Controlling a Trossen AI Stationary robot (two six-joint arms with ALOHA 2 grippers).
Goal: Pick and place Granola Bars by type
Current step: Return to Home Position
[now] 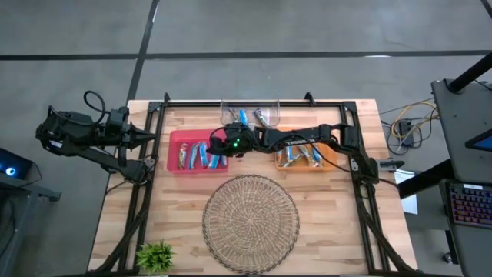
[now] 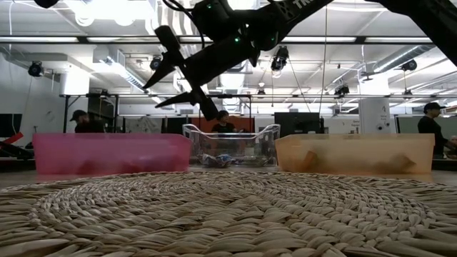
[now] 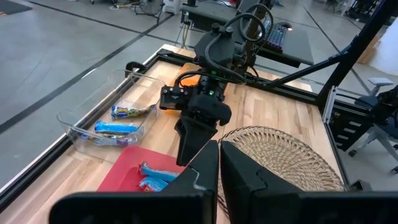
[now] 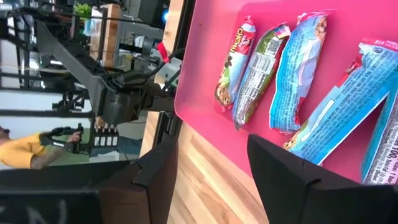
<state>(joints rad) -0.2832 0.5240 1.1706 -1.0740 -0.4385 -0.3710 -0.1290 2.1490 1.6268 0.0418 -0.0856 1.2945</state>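
Granola Bars (image 4: 298, 74) lie flat, side by side, on the floor of the pink bin (image 1: 175, 138). More bars sit in the clear bin (image 1: 250, 115) and the orange bin (image 1: 330, 161). The right arm reaches across the table from the right. The right gripper (image 2: 151, 96) hangs above the pink bin, angled downward, fingers spread and empty, clear of the bars beneath. The left arm is folded at the table's left edge, and the left gripper (image 3: 219, 177) has its fingers closed together on nothing.
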